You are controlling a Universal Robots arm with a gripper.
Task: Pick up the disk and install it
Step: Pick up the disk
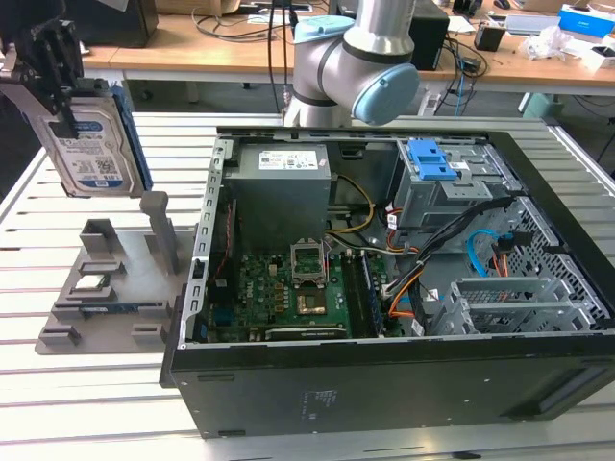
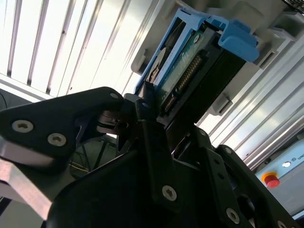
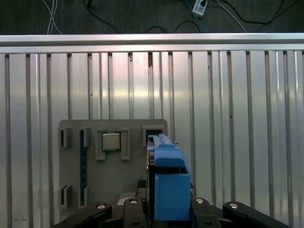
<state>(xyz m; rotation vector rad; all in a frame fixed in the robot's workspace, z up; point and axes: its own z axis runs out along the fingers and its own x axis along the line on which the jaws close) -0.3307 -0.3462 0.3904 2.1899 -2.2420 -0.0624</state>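
My gripper (image 1: 63,104) is shut on the disk (image 1: 94,139), a silver hard drive with a white-and-blue label in a blue bracket. In the exterior view it hangs upright at the far left, lifted above the grey fixture (image 1: 106,288) and clear of its upright post (image 1: 159,226). The second wrist view looks along the black fingers (image 2: 147,128) clamped on the disk's (image 2: 190,61) edge near its connector. In the first wrist view the blue bracket of the disk (image 3: 168,175) sits between the jaws, over the fixture (image 3: 111,190).
The open computer case (image 1: 288,384) lies at the exterior view's right of the fixture. Inside are a grey drive cage with a blue latch (image 1: 432,163), a grey box with a white sticker (image 1: 283,163) and a motherboard (image 1: 288,288). A small chip (image 3: 111,141) sits in the fixture. The arm's base (image 1: 356,58) stands behind the case.
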